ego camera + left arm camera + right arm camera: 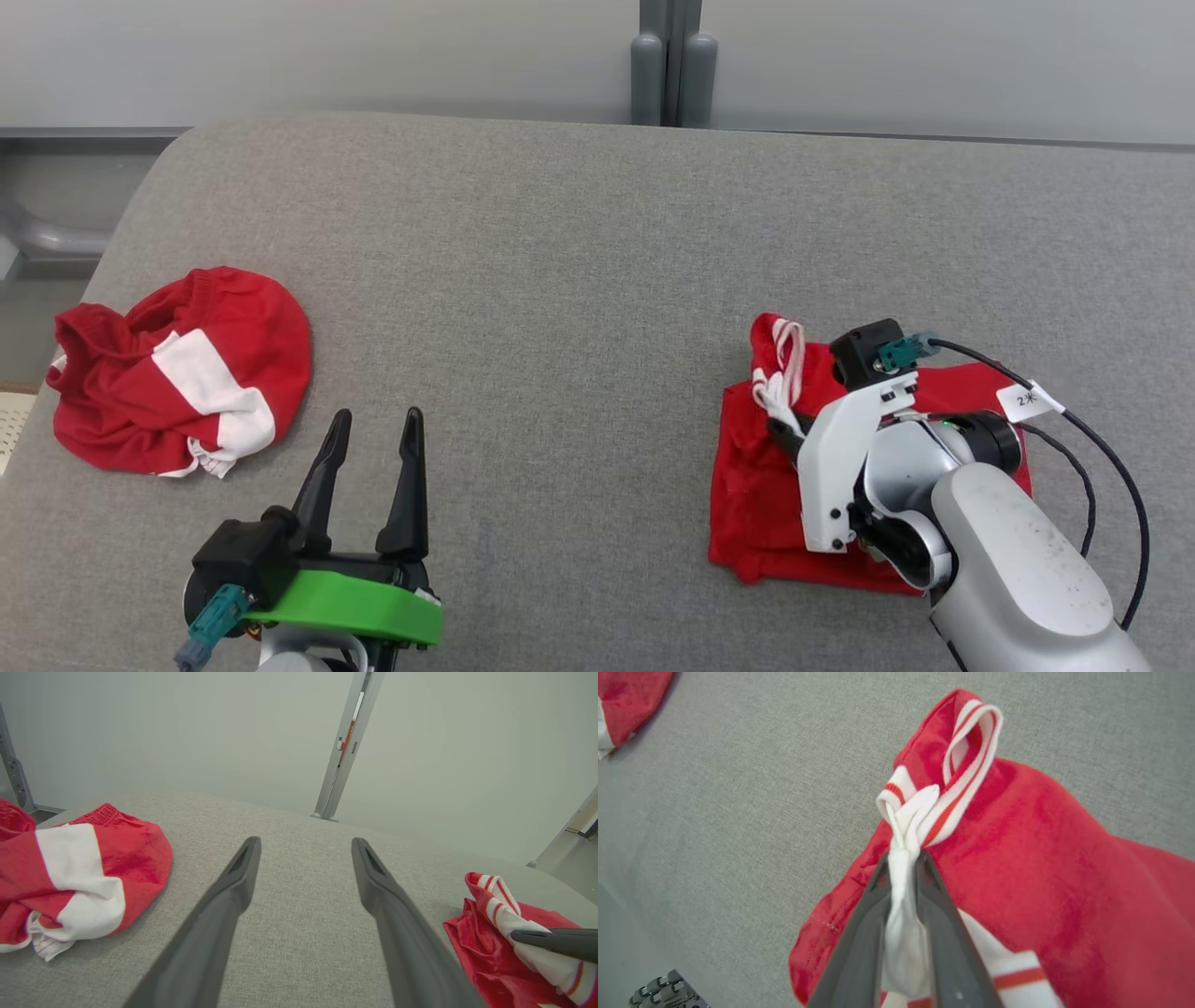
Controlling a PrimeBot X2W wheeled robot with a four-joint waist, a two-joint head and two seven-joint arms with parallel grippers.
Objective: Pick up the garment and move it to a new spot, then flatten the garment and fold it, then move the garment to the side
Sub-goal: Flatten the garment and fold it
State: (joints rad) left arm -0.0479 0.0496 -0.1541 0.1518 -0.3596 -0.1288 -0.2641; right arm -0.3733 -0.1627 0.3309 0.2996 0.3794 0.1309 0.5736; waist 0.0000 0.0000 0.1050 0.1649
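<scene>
Left gripper (378, 418) spread wide, empty, just right of crumpled red-and-white garment (177, 373). Right gripper (903, 856) pinched on white ribbed trim (924, 812) of folded red garment (756, 495), right side of grey table (560, 280). Soft, light, floppy; lifting by the trim would likely undo the fold, so better to grip stacked layers.

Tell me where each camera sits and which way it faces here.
Head view: high, looking down at the grey table; left gripper and right forearm show.
Left wrist view: low, facing across the table along its open fingers.
Right wrist view: looking down at the folded garment, right gripper pinching its white trim.
Shared: all three catch the crumpled garment.
</scene>
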